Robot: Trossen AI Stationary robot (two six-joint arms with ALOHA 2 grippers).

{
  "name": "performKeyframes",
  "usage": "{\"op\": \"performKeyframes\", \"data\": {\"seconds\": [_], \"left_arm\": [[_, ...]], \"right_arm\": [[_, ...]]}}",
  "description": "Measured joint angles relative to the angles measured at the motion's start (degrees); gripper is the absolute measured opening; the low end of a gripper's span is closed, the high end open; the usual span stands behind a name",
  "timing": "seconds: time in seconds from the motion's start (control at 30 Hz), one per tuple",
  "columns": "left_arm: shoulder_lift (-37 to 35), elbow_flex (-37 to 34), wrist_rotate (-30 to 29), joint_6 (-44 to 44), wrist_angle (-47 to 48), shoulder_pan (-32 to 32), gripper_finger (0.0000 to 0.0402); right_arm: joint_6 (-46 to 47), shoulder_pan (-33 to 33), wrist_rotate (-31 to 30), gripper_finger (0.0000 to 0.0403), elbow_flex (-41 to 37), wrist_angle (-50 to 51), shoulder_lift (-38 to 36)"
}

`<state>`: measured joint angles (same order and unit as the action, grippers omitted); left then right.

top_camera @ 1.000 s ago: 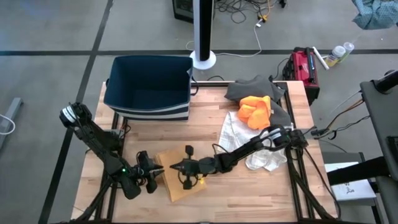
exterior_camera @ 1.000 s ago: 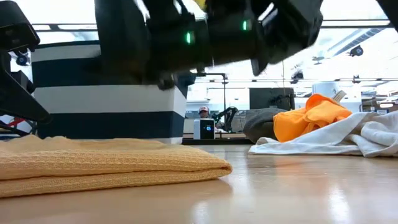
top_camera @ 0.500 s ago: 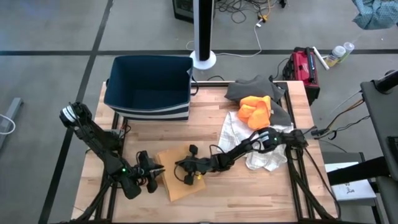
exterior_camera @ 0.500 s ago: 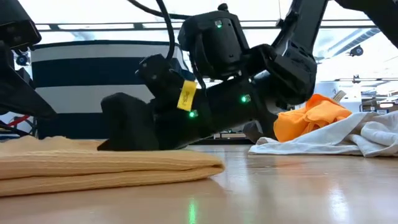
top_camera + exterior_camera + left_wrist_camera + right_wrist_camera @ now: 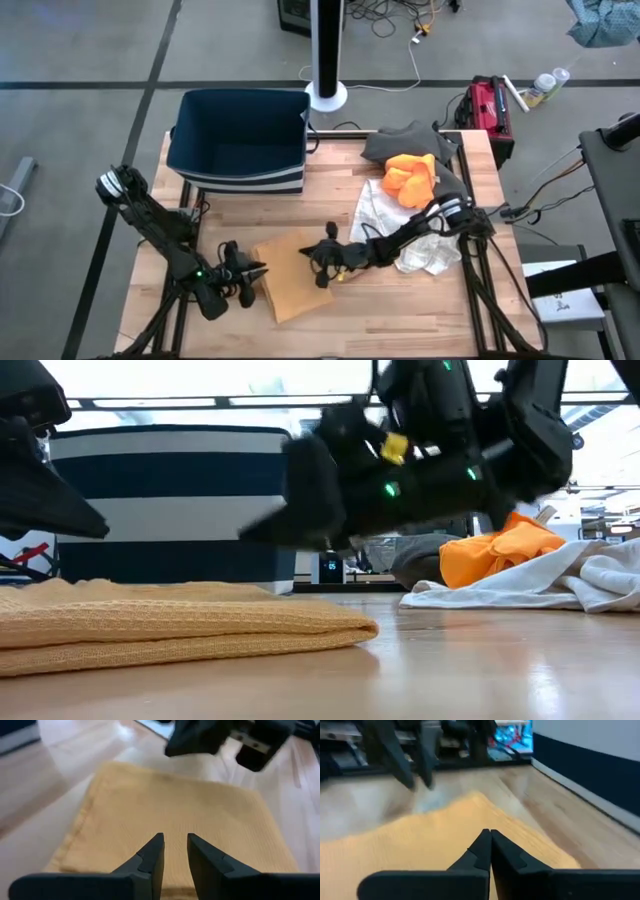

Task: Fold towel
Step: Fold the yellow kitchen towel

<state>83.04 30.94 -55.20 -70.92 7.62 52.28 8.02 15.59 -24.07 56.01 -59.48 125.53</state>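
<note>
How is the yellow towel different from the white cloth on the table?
The yellow towel is folded into a flat, neat rectangle, while the white cloth lies crumpled and spread out. The yellow towel sits near the front of the table between the two arms, with nothing on it; the white cloth is on the right side, with an orange cloth at its far end. Both lie on the wooden table.

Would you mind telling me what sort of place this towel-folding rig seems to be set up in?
Probably a robotics lab or workshop: a wooden table stands on a bare grey floor with loose cables, and a red toolbox sits beside it.
</note>
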Motion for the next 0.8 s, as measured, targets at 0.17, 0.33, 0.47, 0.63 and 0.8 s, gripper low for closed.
{"op": "performKeyframes", "data": {"seconds": [0.17,0.33,0.47,0.63,0.8], "left_arm": [[2.11,0.00,-1.28,0.91,-2.86,-1.70,0.0076],[4.81,0.04,-0.99,4.33,-7.04,-2.74,0.0076],[6.37,0.04,0.31,5.98,-7.38,-2.83,0.0076],[6.83,0.00,0.33,7.01,-6.72,-3.07,0.0076],[6.68,0.00,0.20,8.95,-7.02,-3.29,0.0076]], "right_arm": [[2.84,0.03,-0.05,0.0000,1.36,-2.82,7.08],[0.57,0.52,0.70,0.0000,1.06,-1.57,4.63],[-3.04,3.53,1.59,0.0000,0.45,-2.44,-0.02],[-3.84,6.80,1.72,0.0000,0.87,2.85,-0.18],[2.72,8.52,1.49,0.0000,0.97,10.04,1.41]]}}
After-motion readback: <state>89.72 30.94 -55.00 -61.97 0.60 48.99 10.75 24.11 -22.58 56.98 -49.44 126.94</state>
